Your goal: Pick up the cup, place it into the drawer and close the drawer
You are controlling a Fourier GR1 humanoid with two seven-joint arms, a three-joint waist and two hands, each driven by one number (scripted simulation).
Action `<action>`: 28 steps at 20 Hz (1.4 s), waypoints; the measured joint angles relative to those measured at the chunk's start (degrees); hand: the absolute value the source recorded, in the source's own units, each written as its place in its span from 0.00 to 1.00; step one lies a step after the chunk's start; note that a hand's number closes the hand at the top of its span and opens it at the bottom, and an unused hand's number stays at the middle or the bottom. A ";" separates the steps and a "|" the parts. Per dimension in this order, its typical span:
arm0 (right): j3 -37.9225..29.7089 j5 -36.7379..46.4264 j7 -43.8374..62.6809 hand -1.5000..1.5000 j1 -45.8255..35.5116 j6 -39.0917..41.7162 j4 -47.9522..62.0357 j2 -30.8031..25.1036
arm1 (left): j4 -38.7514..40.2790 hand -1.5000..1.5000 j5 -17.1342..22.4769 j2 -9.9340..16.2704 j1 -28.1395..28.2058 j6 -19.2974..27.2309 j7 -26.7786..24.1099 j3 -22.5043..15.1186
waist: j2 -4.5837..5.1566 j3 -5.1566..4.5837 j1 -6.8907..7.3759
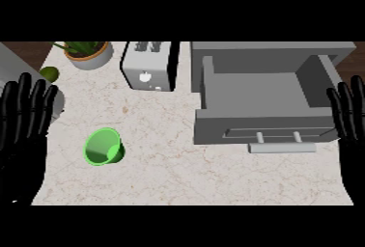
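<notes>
Resting both hands open at the frame's sides, I am holding nothing: left hand [25, 120] and right hand [349, 113] have straight fingers. The glossy green cup [104, 146] is lying tipped on the marbled counter [178, 178], lower left. Further up, right of centre, the grey drawer [264, 103] is standing open, awaiting it, bar handle [281, 147] facing me.

The cup [104, 147] lies on its side on the surface [185, 178], left of the open drawer [264, 103]. Behind it stands a toaster [148, 65], with a potted plant [88, 53] further left. One robot hand [22, 113] shows at the left edge, the other robot hand [349, 113] at the right.
</notes>
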 measured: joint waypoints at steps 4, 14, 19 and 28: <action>-0.32 -0.59 -1.06 0.00 0.38 0.77 -0.17 0.12 | 0.25 0.00 6.40 2.91 0.67 -6.33 -0.68 1.69 | 0.02 0.20 0.65; 1.97 -3.89 5.95 0.00 -3.58 5.32 3.21 -1.59 | 12.28 0.00 25.94 7.04 2.28 -18.21 2.97 7.90 | 0.18 0.28 1.20; -0.20 -5.41 5.84 0.00 -7.17 7.01 7.80 -2.30 | 21.02 0.00 24.34 7.64 0.09 -20.74 0.46 9.47 | 0.15 0.32 1.10; -1.26 -4.31 3.10 0.00 -9.88 8.07 11.81 -1.89 | 38.07 0.00 17.73 8.37 -3.53 -23.77 -7.54 11.36 | 0.14 0.32 0.98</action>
